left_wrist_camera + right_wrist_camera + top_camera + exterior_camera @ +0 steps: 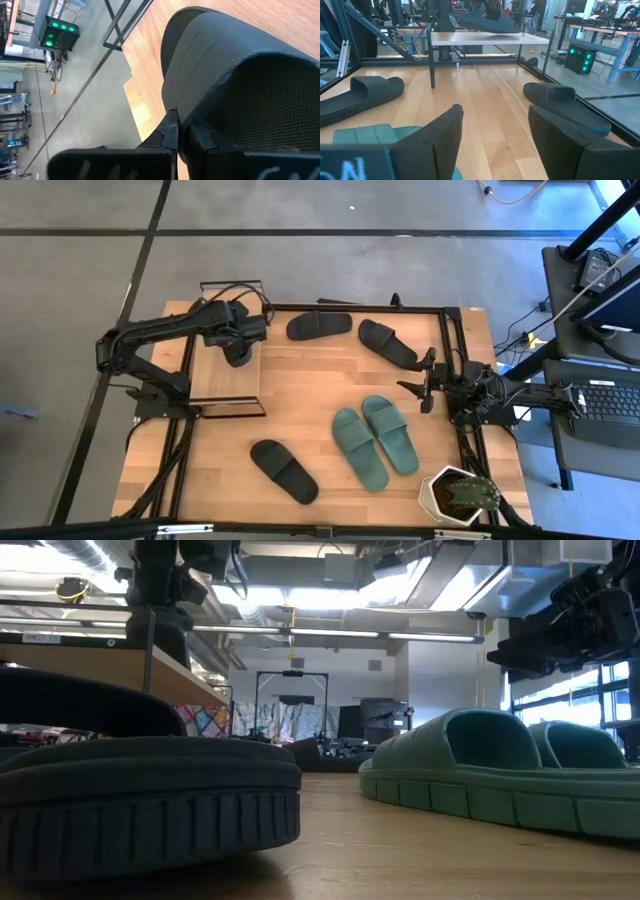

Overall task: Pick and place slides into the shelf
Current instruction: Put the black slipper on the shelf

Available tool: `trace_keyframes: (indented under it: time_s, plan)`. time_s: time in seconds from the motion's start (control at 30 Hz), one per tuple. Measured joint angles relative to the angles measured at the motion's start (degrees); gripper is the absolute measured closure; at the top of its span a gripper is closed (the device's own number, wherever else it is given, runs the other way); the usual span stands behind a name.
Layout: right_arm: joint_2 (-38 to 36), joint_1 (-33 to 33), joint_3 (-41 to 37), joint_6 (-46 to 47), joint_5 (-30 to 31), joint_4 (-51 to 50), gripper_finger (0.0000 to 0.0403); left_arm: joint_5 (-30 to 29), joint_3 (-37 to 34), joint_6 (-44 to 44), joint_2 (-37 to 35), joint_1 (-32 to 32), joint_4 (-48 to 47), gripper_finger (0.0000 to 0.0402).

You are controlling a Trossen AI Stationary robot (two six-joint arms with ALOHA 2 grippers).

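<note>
The high view looks straight down on the whole table point(300, 395). The low view sits at table-top height, close behind a black slide point(140, 790), facing the room. Both wrist views look forward along their arms; the right one shares the teal slides point(375, 135) and shelf point(485, 37) with the high view.

Four black slides show: one on the shelf point(225, 370) under the left gripper point(238, 352), two near the far edge of the tabletop point(300, 385) at point(319, 325) and point(388, 342), and one nearer the front point(284, 471). Two teal-green slides point(375, 438) lie side by side. One shelf, one potted cactus point(462, 494), two arms, each with two fingers
</note>
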Motion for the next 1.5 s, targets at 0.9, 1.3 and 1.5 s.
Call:
trace_keyframes:
  time_s: [0.9, 1.3, 1.5]
  plan:
    - [0.0, 0.0, 0.02, 0.07, 0.02, 0.02, 0.0176, 6.55, 0.0, -2.62, 0.02, -0.29, -0.04, 0.0348]
    - [0.0, 0.0, 0.01, 0.09, 0.02, 0.01, 0.0176, 9.8, 0.09, -9.96, -0.05, -0.27, -0.04, 0.0395]
    - [0.0, 0.0, 0.01, 0.08, 0.02, 0.0, 0.0176, 10.83, 0.09, -6.41, -0.05, -0.32, -0.02, 0.0372]
